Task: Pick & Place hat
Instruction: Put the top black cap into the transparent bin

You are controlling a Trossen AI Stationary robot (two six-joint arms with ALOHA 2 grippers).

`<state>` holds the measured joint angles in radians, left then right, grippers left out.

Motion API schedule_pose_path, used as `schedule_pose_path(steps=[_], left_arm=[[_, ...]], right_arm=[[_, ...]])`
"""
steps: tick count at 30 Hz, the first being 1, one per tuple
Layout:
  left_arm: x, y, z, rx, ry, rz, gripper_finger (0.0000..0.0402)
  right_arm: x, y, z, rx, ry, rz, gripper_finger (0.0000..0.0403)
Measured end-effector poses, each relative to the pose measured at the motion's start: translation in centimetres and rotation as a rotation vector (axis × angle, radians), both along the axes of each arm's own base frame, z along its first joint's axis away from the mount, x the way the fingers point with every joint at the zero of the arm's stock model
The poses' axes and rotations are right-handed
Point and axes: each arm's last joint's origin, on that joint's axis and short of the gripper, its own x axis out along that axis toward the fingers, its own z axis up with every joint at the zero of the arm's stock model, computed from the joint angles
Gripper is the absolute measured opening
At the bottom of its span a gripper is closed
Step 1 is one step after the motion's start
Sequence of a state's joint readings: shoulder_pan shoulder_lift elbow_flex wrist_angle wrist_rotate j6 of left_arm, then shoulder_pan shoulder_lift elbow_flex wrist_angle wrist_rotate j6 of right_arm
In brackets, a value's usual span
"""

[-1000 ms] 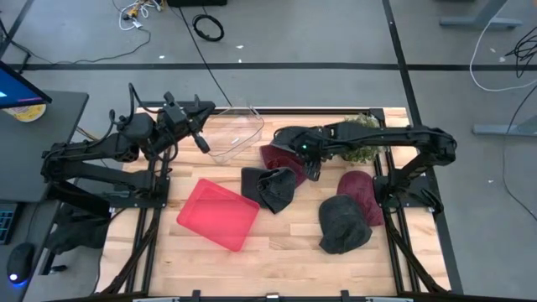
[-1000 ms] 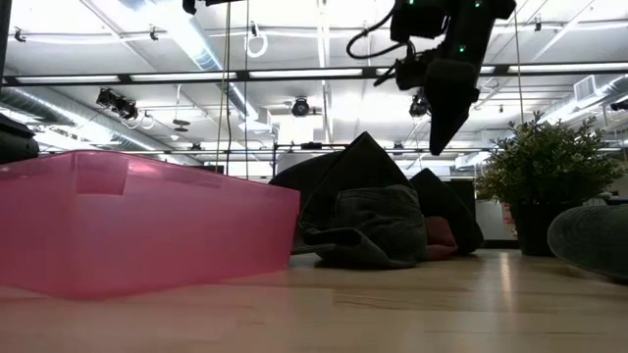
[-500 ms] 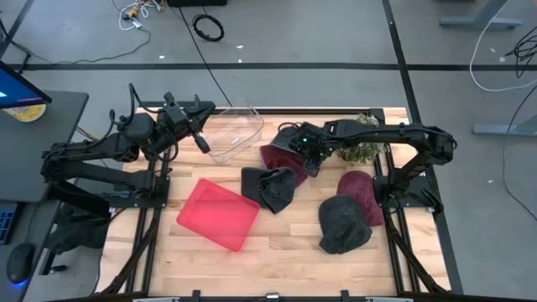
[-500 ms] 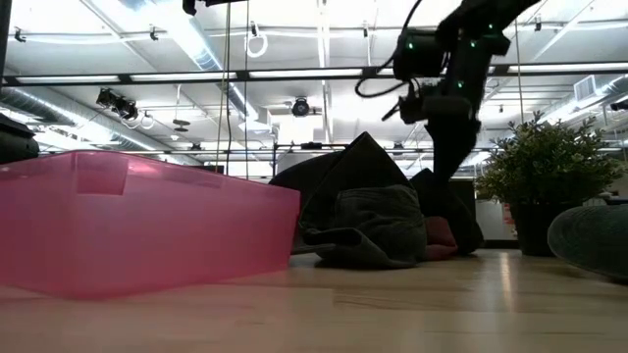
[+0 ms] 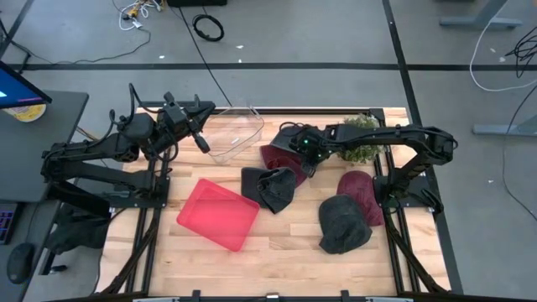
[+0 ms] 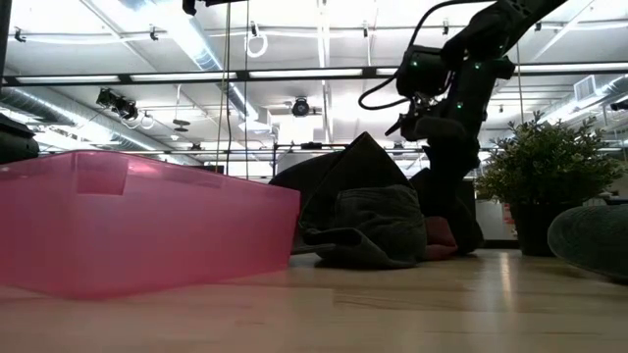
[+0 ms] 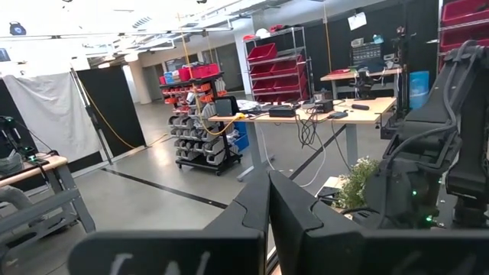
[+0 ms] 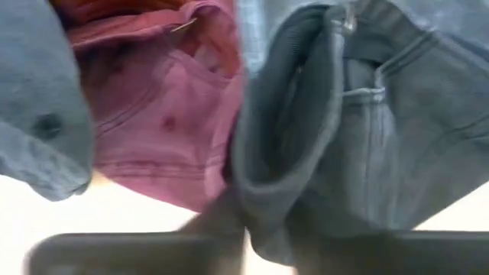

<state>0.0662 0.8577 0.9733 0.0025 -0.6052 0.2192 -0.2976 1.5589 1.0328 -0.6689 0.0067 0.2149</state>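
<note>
While the left claw point(image 5: 204, 143) hangs with its fingers pressed together above the clear plastic bin point(image 5: 231, 134), well away from the crumpled dark grey fabric hat point(image 5: 270, 186), the right claw point(image 5: 304, 167) is down at a black hat, beyond the maroon fabric hat point(image 5: 274, 156) just behind the grey one. The right claw's fingers are closing on the black hat's cloth. Beside the dark grey hat on the wooden surface point(image 5: 277, 252) lies the pink plastic bin point(image 5: 218, 214).

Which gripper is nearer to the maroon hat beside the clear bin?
Right. The right gripper is down beside the maroon hat; the left gripper waits beyond the clear bin.
</note>
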Motion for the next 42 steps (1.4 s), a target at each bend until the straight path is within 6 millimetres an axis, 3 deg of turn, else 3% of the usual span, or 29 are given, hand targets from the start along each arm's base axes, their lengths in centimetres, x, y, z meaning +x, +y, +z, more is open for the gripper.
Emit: schedule_pose_path(steps=[2, 8, 17, 22, 28, 32, 35, 42], left_arm=[[0.0, 0.0, 0.0, 0.0, 0.0, 0.002, 0.0014], [0.0, 0.0, 0.0, 0.006, 0.005, 0.004, 0.0014], [0.0, 0.0, 0.0, 0.007, 0.005, 0.005, 0.0022], [0.0, 0.0, 0.0, 0.007, 0.004, 0.001, 0.0075], [0.0, 0.1, 0.0, -0.08, -0.067, -0.021, 0.0157], [0.0, 0.6, 0.0, -0.188, -0.151, -0.052, 0.0201], [0.1, 1.0, 0.0, -0.268, -0.199, -0.18, 0.0224], [1.7, 2.5, -1.0, -0.615, -0.241, -0.493, 0.024]], right_arm=[[-0.1, 0.0, 0.1, 0.004, -0.006, 0.0, 0.0016], [-1.0, 0.2, 2.3, -0.052, -0.071, -0.027, 0.0005], [-3.4, 0.7, 10.0, -0.172, -0.3, -0.045, 0.0002], [-4.4, 1.4, 14.8, -0.167, -0.51, 0.029, 0.0001], [-4.1, 3.1, 19.9, -0.019, -0.843, 0.276, 0.0001], [-3.6, 4.2, 21.5, 0.03, -0.998, 0.433, 0.0], [-3.4, 4.7, 22.4, 0.074, -1.096, 0.467, 0.0], [-2.8, 5.7, 24.2, 0.197, -1.278, 0.582, 0.0]])
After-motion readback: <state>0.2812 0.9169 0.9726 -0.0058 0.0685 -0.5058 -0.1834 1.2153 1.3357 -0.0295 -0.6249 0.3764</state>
